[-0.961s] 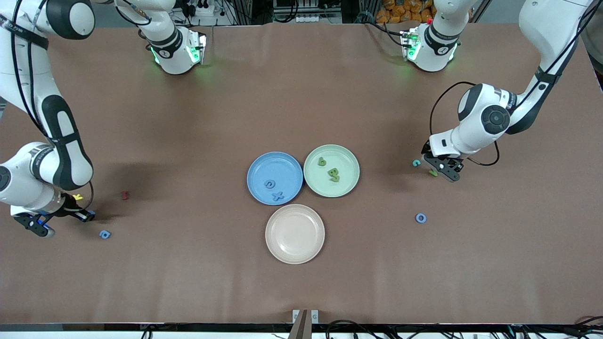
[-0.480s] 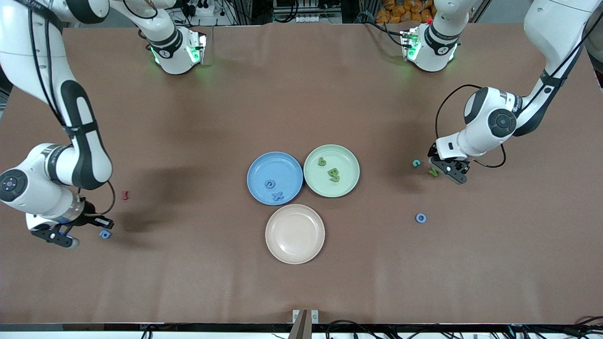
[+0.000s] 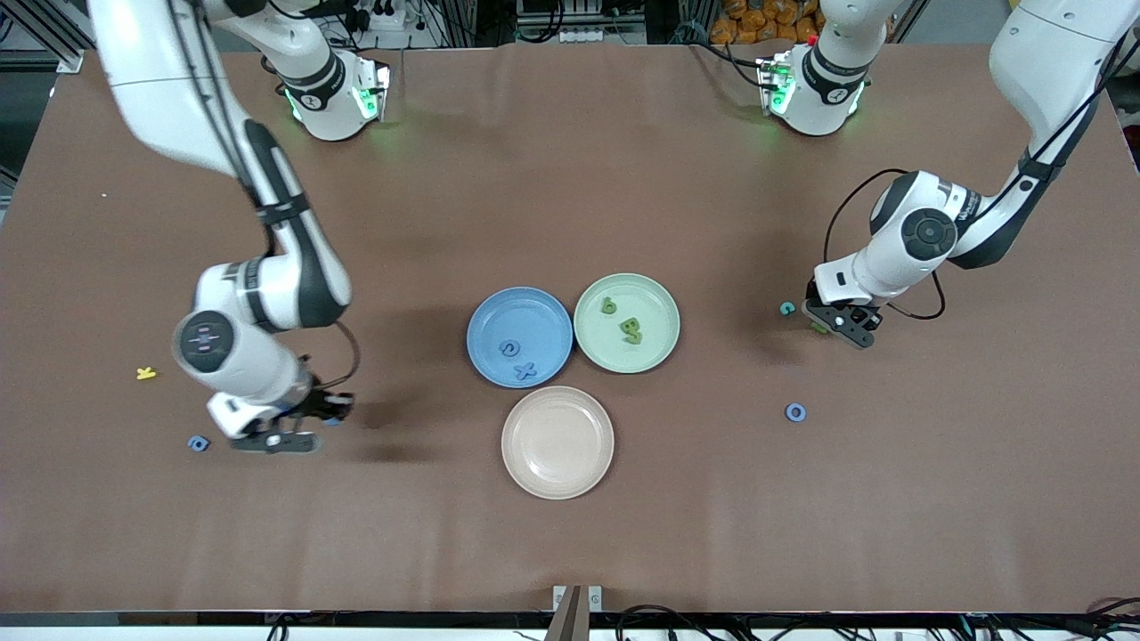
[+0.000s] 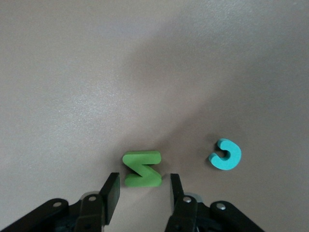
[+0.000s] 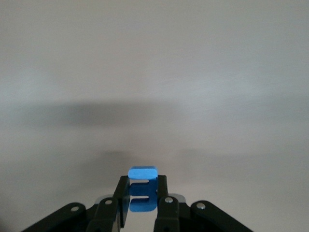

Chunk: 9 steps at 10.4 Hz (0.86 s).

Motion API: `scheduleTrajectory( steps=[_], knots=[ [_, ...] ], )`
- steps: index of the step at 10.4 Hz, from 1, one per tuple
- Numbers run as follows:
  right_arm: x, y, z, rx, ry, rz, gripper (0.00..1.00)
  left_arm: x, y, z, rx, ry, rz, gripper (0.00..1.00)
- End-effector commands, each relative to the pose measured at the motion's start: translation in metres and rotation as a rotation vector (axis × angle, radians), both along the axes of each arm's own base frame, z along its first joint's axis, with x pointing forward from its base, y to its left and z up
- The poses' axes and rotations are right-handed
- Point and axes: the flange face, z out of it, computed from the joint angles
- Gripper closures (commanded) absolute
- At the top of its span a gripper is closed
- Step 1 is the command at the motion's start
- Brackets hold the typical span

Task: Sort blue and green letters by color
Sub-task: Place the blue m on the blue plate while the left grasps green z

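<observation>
**Front view: two letters per plate, two more in hand or nearly so**

Front view showed the sort partly done. The blue plate [image 3: 519,336] carried two blue letters [image 3: 517,359], and the green plate [image 3: 627,322] touching it carried two green letters [image 3: 621,319]. The beige plate [image 3: 557,442], nearer the camera, held nothing.

The right gripper [image 5: 142,198] hung over bare surface [image 3: 570,178] between the blue plate and the right arm's end. Its fingers [image 5: 120,195] were pinching a blue letter piece [image 5: 143,188], upright between the pads and lifted clear. Judged from that, the piece was bound for the blue plate.

The left gripper [image 4: 141,195] was low at the left arm's end, its fingers [image 4: 110,193] spread with a green zigzag letter [image 4: 142,168] lying flat just ahead of the gap, not yet squeezed. A teal C-shaped letter [image 4: 225,154] lay just outside one finger, apart from the green one.

Left loose on the surface: a blue letter [image 3: 198,443] just beside the right gripper's fingers, a blue ring letter [image 3: 795,412] well apart from the left gripper's fingers and nearer the camera, and the teal piece. A yellow letter [image 3: 146,373] also lay toward the right arm's end; it looked to be outside the sort.

By my count, four were placed, one was carried, one was about to be gripped, and at least four remained loose.
</observation>
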Motion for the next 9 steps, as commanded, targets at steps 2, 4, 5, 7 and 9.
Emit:
scheduleTrajectory(
  steps=[2,4,5,7,9],
  knots=[
    [-0.052,0.138,0.007,-0.007,0.019,0.186,1.00,0.005,0.003,-0.009,-0.001,-0.016,0.017,0.50],
    [-0.082,0.200,0.006,0.008,0.023,0.235,1.00,0.007,0.001,-0.013,-0.012,-0.011,0.019,0.51],
    [-0.095,0.223,0.003,0.010,0.026,0.260,1.00,0.008,0.001,-0.014,-0.013,-0.011,0.022,0.52],
    [-0.122,0.262,0.000,0.013,0.034,0.291,1.00,0.007,-0.001,-0.014,-0.012,-0.010,0.023,0.56],
    [-0.139,0.284,-0.005,0.015,0.046,0.305,0.01,0.007,-0.001,-0.014,-0.012,-0.010,0.023,0.84]
  ],
)
